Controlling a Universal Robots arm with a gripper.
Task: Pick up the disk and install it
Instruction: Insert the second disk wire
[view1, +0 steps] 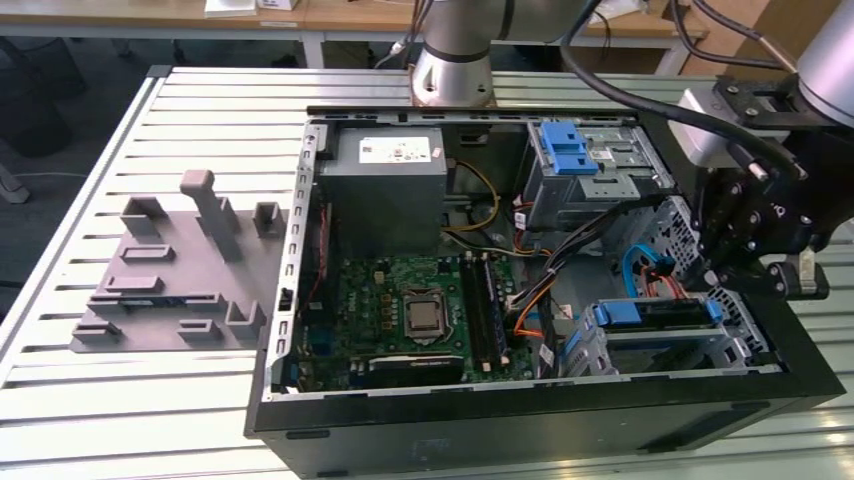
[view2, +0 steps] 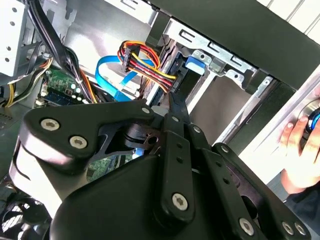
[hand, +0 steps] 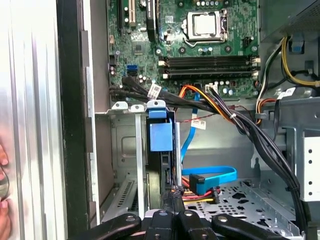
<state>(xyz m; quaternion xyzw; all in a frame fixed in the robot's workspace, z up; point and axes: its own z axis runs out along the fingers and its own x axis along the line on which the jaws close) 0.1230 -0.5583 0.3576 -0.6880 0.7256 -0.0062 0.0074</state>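
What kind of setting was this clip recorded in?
Likely a robotics lab or workshop bench. An open computer case lies on a slatted metal table with its motherboard exposed, a grey fixture block beside it, and wooden desks behind.

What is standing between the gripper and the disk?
Nothing visible. The gripper sits right at the disk, which stands in its bay; the coloured cables lie beside it, not between.
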